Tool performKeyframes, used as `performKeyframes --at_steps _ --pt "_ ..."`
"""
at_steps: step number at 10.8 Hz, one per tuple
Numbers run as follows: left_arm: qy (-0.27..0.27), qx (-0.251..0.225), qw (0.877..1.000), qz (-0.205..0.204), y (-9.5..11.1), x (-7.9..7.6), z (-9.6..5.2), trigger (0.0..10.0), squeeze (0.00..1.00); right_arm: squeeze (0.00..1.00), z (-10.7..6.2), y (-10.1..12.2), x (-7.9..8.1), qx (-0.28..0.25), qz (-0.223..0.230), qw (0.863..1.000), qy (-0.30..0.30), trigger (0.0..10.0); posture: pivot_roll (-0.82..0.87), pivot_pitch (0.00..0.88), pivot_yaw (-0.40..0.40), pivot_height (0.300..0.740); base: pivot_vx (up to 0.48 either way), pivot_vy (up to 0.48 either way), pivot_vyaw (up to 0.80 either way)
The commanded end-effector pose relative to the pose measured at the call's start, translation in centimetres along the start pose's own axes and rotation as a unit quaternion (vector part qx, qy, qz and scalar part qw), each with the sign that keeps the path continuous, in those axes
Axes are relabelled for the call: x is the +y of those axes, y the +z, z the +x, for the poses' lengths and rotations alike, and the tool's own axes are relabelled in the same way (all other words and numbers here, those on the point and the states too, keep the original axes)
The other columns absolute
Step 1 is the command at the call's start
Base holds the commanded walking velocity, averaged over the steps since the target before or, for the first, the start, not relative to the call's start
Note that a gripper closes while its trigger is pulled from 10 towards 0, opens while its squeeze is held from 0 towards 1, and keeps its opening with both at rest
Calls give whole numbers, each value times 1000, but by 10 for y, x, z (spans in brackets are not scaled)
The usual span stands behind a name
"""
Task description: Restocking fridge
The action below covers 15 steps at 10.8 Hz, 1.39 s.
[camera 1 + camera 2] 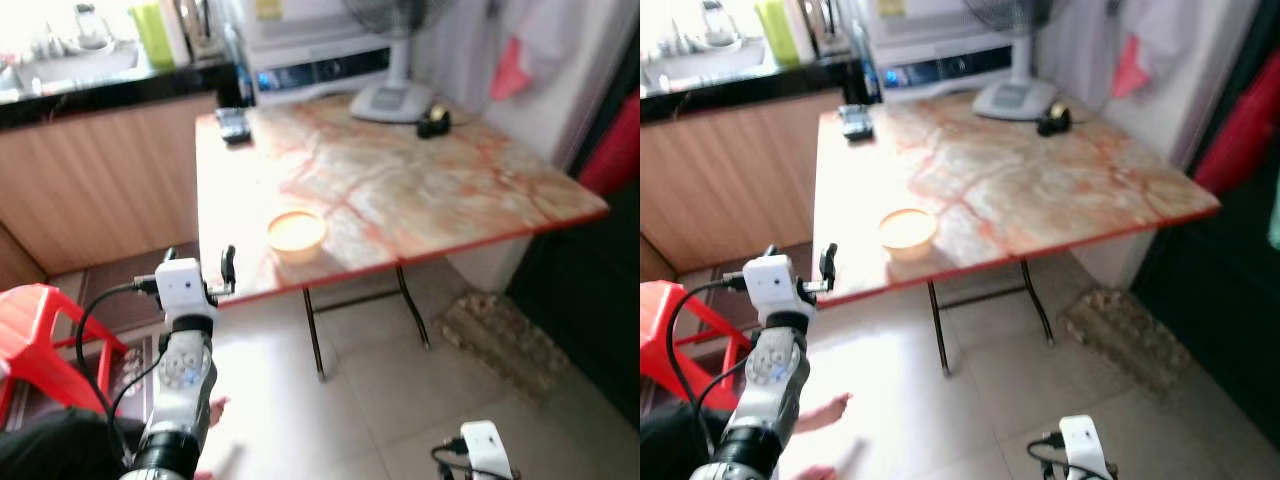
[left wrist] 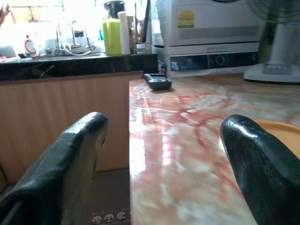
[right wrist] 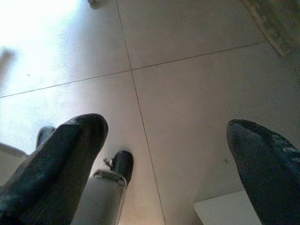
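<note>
A shallow yellow-orange bowl sits near the front edge of the marble-patterned folding table. My left gripper is raised at the table's front left corner, just left of the bowl and apart from it. It is open and holds nothing. In the left wrist view its fingers frame the tabletop, with the bowl's rim behind one fingertip. My right arm hangs low. The right gripper is open over the tiled floor.
A black handset, a fan base and a small black item lie on the table's far side. A white appliance and wooden counter stand behind. Red stool at left, mat at right.
</note>
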<state>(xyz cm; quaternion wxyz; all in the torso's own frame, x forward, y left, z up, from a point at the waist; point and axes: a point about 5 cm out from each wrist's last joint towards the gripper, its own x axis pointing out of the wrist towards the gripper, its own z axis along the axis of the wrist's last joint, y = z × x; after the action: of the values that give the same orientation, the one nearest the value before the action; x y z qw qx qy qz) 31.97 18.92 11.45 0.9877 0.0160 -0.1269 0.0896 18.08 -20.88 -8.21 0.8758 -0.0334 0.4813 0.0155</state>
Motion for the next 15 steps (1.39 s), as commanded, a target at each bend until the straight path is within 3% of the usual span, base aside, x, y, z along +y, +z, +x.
performKeyframes --at_steps 1,6,10,15 --pt "8 -1 1000 6 3 9 3 10000 0 0 2 3 7 -4 8 1000 8 10000 -43 0 32 740 341 0 0" --pt "-53 7 999 5 5 -6 6 10000 0 0 2 4 7 -7 18 1000 6 10000 -38 0 32 740 344 0 0" --pt "-91 5 996 3 6 -17 4 10000 0 0 2 4 8 -7 20 1000 9 10000 -39 0 32 740 387 0 -653" --pt "-80 13 997 -4 3 -17 1 10000 0 0 1 5 7 -11 15 1000 9 10000 -37 2 31 740 63 0 0"
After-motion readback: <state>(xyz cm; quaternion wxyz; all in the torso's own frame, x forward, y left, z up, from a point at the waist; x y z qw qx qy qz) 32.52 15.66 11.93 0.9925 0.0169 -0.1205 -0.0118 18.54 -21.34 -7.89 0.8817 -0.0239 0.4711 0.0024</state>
